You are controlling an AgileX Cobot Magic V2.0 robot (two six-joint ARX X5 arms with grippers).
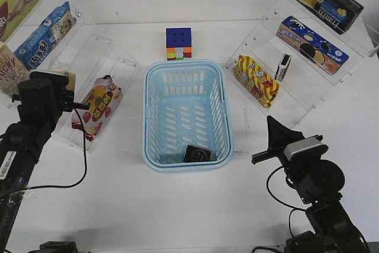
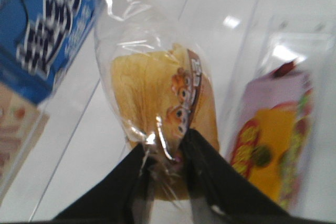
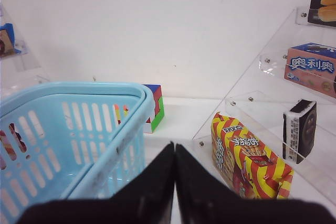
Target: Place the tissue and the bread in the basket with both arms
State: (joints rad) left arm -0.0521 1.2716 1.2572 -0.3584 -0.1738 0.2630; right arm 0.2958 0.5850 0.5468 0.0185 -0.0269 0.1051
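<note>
The light-blue basket (image 1: 155,117) stands mid-table; its rim shows in the right wrist view (image 3: 79,90). A flat black tissue pack (image 1: 197,154) lies inside it at the near end. My left gripper (image 1: 66,84) is at the left shelf, shut on the clear wrapper of the golden-brown bread (image 2: 157,93). The jaws (image 2: 167,153) pinch the wrapper's near end. In the front view the bread is mostly hidden behind the gripper. My right gripper (image 1: 272,127) is shut and empty, just right of the basket; its tips (image 3: 174,148) are pressed together.
A pink-red-yellow packet (image 1: 98,108) lies on the left shelf beside the bread, with a blue package (image 1: 44,37) above. The right shelf holds a red-yellow striped packet (image 1: 256,80), an upright black-and-white pack (image 1: 283,67) and snack boxes (image 1: 311,44). A puzzle cube (image 1: 179,42) sits behind the basket.
</note>
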